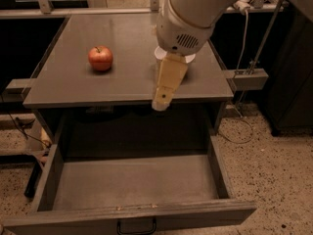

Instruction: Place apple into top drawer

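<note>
Single high front cam, steep down-angle; claw [161, 103] mid-frame, by tabletop [122, 38] edge

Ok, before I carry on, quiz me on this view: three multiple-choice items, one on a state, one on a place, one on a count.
1. What state is the top drawer in?
A) shut
B) pulled open
C) taken out of the table

2. Where is the apple?
A) in the top drawer
B) on the tabletop, left of the gripper
C) in the gripper's grasp

3. How many things lie in the top drawer?
A) none
B) one
C) two

Answers:
1 B: its whole inside shows below the table's front edge.
2 B: the apple sits on the grey top, while the gripper hangs at the front edge to its right.
3 A: only the bare grey bottom shows.
</note>
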`<state>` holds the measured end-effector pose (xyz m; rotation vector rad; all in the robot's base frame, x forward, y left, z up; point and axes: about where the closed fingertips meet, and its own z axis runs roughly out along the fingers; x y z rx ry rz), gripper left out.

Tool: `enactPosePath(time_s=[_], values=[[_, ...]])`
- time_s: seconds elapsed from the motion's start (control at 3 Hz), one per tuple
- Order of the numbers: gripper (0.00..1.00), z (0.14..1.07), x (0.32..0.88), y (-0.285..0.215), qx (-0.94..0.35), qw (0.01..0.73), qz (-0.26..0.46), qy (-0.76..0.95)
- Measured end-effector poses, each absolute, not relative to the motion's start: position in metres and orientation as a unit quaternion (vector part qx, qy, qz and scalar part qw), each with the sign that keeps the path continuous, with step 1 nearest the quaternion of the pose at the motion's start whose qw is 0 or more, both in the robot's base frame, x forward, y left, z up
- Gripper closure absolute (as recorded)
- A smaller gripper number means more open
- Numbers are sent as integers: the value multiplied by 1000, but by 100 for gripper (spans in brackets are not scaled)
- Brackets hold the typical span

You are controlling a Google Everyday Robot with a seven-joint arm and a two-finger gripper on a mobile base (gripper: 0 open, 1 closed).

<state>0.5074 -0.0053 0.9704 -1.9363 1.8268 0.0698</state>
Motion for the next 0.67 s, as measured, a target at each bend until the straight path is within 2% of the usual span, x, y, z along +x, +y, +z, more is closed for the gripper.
enactPosePath(time_s=[0.67], values=[[0, 1002, 596, 64, -739, 281, 20, 611]])
